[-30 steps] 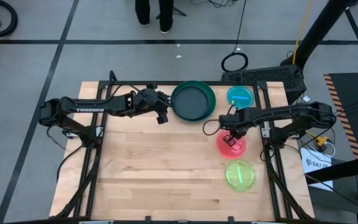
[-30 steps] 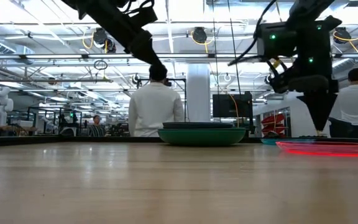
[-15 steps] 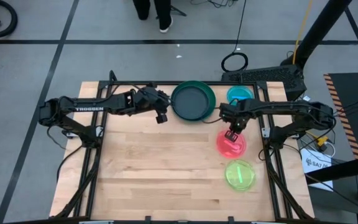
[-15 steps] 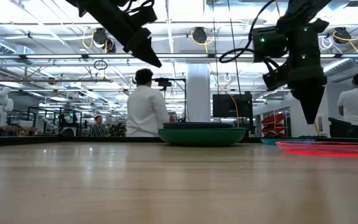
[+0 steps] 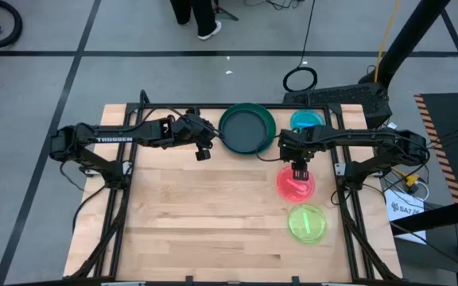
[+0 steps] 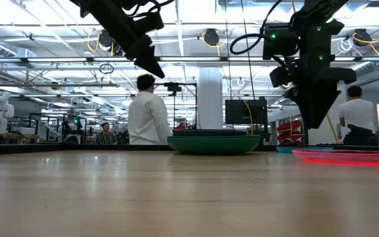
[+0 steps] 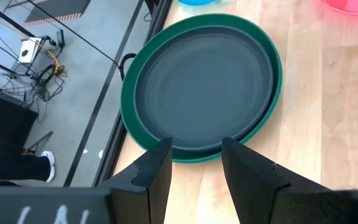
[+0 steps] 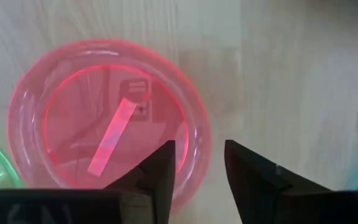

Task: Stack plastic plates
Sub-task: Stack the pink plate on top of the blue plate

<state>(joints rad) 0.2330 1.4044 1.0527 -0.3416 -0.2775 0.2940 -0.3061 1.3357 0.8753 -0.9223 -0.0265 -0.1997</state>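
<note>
Four separate plate spots show from above: a stack [image 5: 247, 129] at the table's far edge, with a grey plate nested in a green one, and three small plates still loose to its right, blue [image 5: 307, 121], pink [image 5: 296, 184] and lime [image 5: 307, 223]. So I judge the big and medium plates largely stacked and the three small ones left to add; how many plates sit inside the stack cannot be counted. The left gripper [image 5: 203, 151] hangs just beside the stack's left rim, and the right gripper [image 5: 298, 169] hovers over the pink plate's far edge.

From table height, the stack [image 6: 213, 142] rests flat, with the pink plate [image 6: 345, 157] low at the right; both arms hang clear above.

The left wrist view shows its fingers [image 7: 154, 171] parted and empty, pointing at the stack [image 7: 204, 84].

The right wrist view shows its fingers [image 8: 160, 171] apart, holding nothing, above the pink plate [image 8: 107, 124].
</note>
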